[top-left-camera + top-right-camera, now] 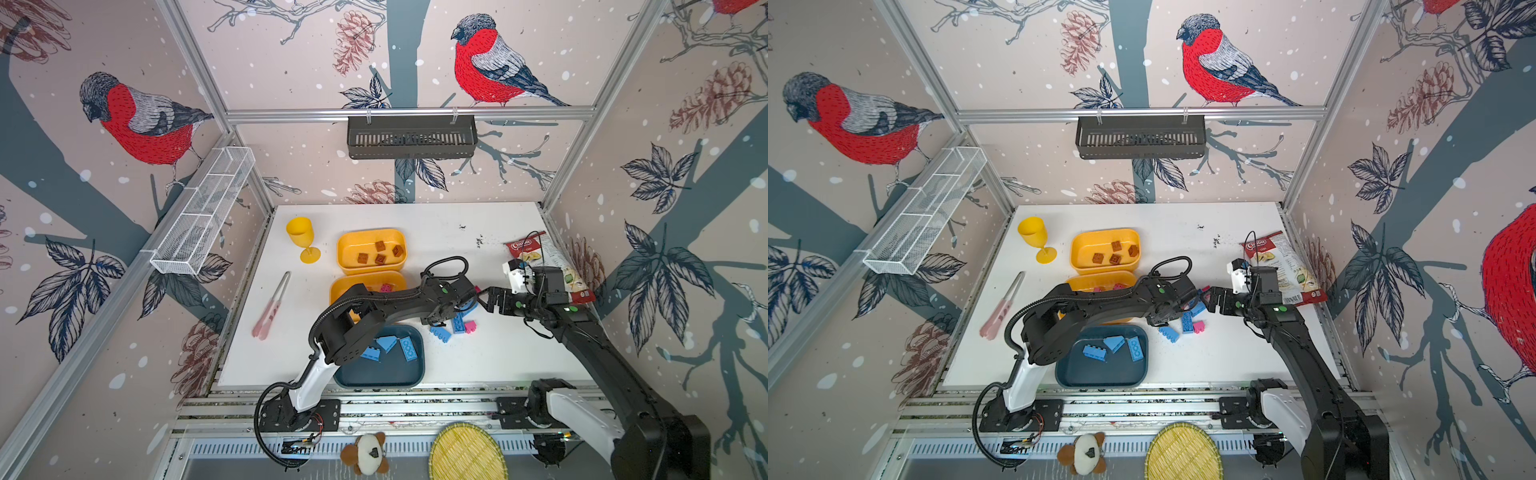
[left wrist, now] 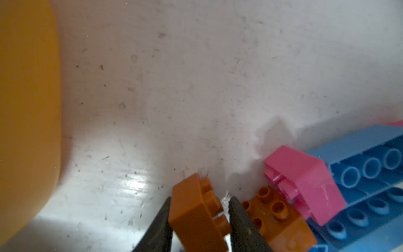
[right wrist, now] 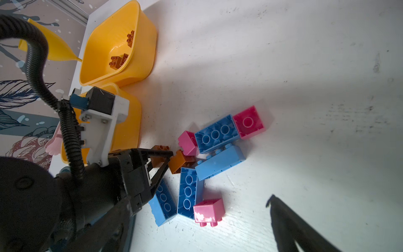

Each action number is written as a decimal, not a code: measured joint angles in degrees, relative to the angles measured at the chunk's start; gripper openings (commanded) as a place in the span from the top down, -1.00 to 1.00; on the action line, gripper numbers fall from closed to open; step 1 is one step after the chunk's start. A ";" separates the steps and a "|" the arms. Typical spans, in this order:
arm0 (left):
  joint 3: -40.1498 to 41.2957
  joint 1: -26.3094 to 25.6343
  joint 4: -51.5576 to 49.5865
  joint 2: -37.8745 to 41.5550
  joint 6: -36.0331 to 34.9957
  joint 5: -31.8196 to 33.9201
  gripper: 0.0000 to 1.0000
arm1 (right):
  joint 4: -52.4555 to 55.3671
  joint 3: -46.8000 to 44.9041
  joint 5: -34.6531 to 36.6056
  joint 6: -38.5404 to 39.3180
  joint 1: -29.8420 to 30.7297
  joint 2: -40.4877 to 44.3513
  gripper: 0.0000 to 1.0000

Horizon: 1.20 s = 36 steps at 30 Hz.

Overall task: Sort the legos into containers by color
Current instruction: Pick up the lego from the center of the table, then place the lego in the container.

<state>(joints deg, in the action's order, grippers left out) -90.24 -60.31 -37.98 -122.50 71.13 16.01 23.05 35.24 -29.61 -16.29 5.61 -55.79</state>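
In the left wrist view my left gripper point(image 2: 200, 203) is closing on a brown lego point(image 2: 196, 216), its fingers on both sides, just above the white table. A second brown lego point(image 2: 277, 216), a pink one point(image 2: 305, 181) and blue ones point(image 2: 366, 165) lie beside it. My right gripper point(image 1: 485, 300) hangs open and empty just right of this pile point(image 1: 457, 326). The far yellow container point(image 1: 371, 235) holds several brown legos point(image 1: 380, 252). Pink legos point(image 1: 386, 287) lie in the middle yellow container point(image 1: 338, 286). Three blue legos point(image 1: 390, 345) lie in the teal container point(image 1: 374, 376).
A yellow goblet point(image 1: 301, 239) stands at the back left and pink tongs point(image 1: 272, 307) lie along the left side. A chip bag point(image 1: 544, 266) lies at the right edge behind my right wrist. A woven tray point(image 1: 467, 453) and a plush toy point(image 1: 365, 453) sit below the table's front.
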 measured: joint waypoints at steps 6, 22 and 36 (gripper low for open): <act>-0.13 -0.02 -0.33 -0.15 -0.07 0.74 0.56 | 0.04 0.00 -0.33 0.02 0.68 0.44 -0.98; -6.21 4.13 -3.17 3.80 -15.26 3.58 0.70 | 0.00 0.20 -0.57 0.00 0.46 0.66 -0.98; -9.53 21.75 -1.33 6.73 -43.47 7.87 0.71 | -3.85 -0.59 -4.74 -1.99 0.02 1.03 -0.98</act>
<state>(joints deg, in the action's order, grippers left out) -99.77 -38.57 -39.31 -115.77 27.66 23.88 19.20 34.65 -34.35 -18.28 5.63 -54.76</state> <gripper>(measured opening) 0.255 0.988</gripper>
